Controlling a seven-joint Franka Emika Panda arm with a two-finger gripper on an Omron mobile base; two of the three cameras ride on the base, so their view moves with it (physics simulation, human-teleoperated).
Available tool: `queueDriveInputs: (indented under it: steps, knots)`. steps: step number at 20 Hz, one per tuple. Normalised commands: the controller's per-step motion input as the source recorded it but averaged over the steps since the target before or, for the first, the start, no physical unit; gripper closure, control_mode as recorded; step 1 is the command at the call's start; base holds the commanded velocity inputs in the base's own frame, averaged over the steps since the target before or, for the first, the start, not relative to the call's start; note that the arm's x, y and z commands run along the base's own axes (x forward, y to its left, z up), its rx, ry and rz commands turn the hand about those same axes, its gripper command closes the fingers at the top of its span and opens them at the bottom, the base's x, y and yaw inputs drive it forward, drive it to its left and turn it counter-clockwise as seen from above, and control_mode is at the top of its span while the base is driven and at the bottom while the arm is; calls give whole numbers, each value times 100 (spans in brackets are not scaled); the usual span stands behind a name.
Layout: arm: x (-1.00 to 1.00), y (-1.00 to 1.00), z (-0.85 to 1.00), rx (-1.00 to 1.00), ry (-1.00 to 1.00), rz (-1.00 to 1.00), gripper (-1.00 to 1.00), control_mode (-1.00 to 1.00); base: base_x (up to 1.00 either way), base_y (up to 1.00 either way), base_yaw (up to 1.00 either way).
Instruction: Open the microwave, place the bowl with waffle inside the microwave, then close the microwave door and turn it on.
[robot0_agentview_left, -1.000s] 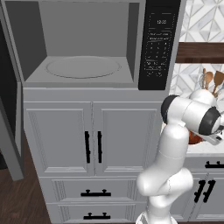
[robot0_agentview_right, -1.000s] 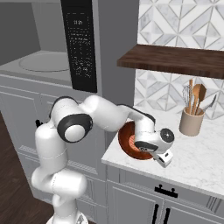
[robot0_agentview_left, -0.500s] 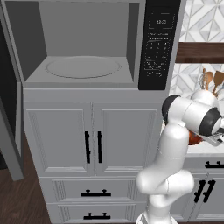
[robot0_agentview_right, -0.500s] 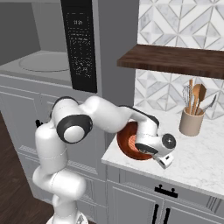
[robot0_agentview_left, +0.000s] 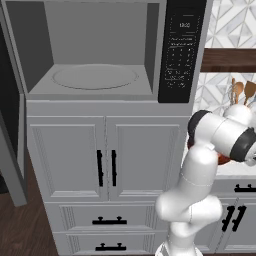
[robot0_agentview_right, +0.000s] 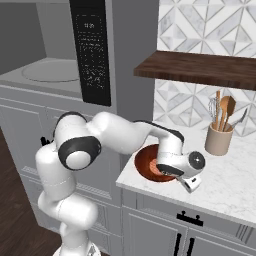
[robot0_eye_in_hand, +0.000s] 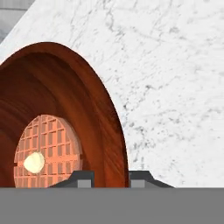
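On the marble desk (robot0_agentview_right: 235, 185) right of the microwave (robot0_agentview_left: 100, 50) sits the bowl (robot0_eye_in_hand: 65, 100), waffle (robot0_eye_in_hand: 46, 151) inside. Claw (robot0_eye_in_hand: 111, 178) straddles the bowl's rim, one finger inside, one outside; whether it has clamped cannot be told. Microwave door (robot0_agentview_left: 12, 150) stands open. Utensil cup (robot0_agentview_right: 218, 140) stands near the wall.

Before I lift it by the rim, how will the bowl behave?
The bowl looks rigid but glossy, so it may slip in the claw. Held at one edge, it will likely tilt. The waffle lies loose and could slide.
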Motion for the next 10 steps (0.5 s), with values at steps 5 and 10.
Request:
queueDriveInputs:
  steps: [5, 10]
  knots:
    - [-79, -53, 35, 23, -4, -28, 100, -100, 0, 0, 0]
    - [-98, -36, 56, 24, -3, -30, 100, -100, 0, 0, 0]
